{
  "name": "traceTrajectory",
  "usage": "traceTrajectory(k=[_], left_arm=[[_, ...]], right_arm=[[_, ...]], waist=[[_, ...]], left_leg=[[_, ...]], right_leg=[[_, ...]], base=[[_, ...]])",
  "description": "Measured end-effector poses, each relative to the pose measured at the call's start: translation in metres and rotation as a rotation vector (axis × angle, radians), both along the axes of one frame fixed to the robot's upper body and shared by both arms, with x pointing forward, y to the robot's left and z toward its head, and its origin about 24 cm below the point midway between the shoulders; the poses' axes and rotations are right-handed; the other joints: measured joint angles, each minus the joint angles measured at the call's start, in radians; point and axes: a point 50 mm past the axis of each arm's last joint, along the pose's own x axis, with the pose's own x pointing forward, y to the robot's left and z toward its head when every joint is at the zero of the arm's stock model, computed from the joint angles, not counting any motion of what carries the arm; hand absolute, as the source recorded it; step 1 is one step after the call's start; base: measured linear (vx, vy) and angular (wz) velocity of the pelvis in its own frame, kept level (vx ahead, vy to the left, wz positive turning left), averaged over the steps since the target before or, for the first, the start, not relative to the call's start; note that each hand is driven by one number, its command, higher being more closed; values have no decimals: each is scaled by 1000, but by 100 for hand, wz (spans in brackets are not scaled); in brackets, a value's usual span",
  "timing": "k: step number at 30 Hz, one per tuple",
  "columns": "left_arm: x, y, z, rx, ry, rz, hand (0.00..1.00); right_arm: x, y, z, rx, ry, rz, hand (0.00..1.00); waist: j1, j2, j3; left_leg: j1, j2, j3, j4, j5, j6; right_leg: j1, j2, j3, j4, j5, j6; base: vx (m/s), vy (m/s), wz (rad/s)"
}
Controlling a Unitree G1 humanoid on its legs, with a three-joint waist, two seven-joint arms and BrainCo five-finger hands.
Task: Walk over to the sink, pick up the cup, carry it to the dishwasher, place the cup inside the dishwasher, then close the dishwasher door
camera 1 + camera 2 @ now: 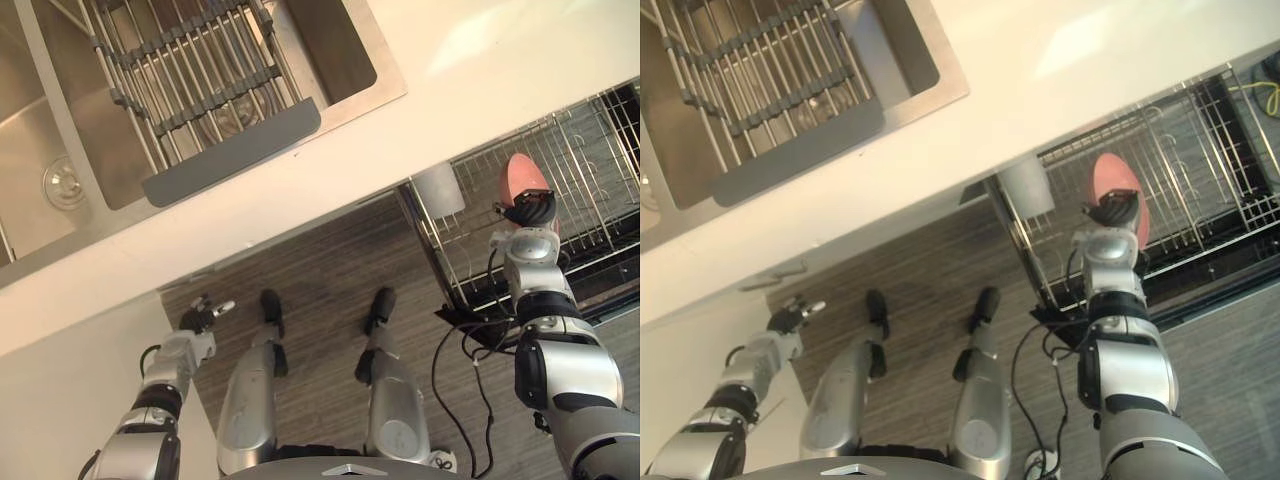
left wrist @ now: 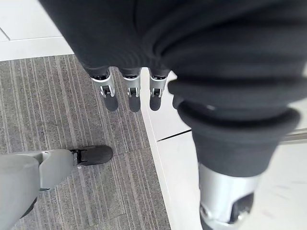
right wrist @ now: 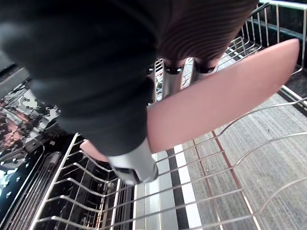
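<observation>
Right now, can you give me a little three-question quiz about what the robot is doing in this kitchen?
1. True or false: the pink dish is sitting in the sink.
2. Which robot hand holds the dish? A) left B) right
3. Fill in: the dish is over the dishwasher's wire ____.

Key:
1. False, it is away from the sink.
2. B, the right robot hand.
3. rack.

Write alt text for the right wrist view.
The right hand grips the pink dish, thumb and fingers round it, over the dishwasher's wire rack. Striped floor shows through the wires.
</observation>
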Motion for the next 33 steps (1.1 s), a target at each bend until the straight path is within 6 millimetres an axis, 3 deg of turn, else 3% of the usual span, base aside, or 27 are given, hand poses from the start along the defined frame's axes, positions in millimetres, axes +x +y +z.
traceTrajectory(k=[11,17,19,21,26,28,32,33], left_arm=[[-4,3,-1,7,-2,6,0],[-23,4,-10,16,25,28,0],[-36,5,-18,15,62,38,0],[-54,5,-29,12,115,49,0],[-80,5,-43,-4,180,78,0],[-95,11,-48,4,206,102,0],[-123,14,-58,4,272,129,0],[-132,13,-61,-10,290,141,0]], right_arm=[[-10,-18,3,258,-150,-90,0],[-26,-11,30,316,-429,124,0],[-35,-12,27,321,-466,127,0],[-52,-22,13,356,-492,71,0],[-97,-50,-17,416,-555,-181,0],[-128,-67,-39,500,-587,-360,0],[-178,-89,-68,587,-608,-594,0],[-194,-95,-79,605,-594,-657,100]], waist=[[-9,0,0],[-23,-11,-10],[-30,-24,-39],[-35,-46,-96],[-54,-68,-186],[-59,-78,-233],[-85,-65,-273],[-93,-58,-286]], left_leg=[[66,-1,17,-26,8,-1],[166,-4,35,-134,50,-7],[190,-4,38,-166,60,-11],[212,-4,42,-181,62,-16],[284,-4,42,-181,39,-18],[311,-7,51,-181,31,-19],[353,-6,64,-181,18,-23],[363,-5,67,-181,17,-24]], right_leg=[[45,1,16,-3,3,-2],[94,10,21,-14,-6,7],[106,16,20,-22,-8,9],[126,19,17,-33,-11,14],[203,17,0,-33,-23,22],[227,12,0,-33,-38,25],[262,13,3,-34,-52,26],[270,13,6,-34,-60,27]], base=[[-12,-3,-4],[26,-7,-6],[74,1,-2],[131,17,-2],[68,27,3],[19,10,-4],[-28,-10,-10],[-29,-10,-4]])
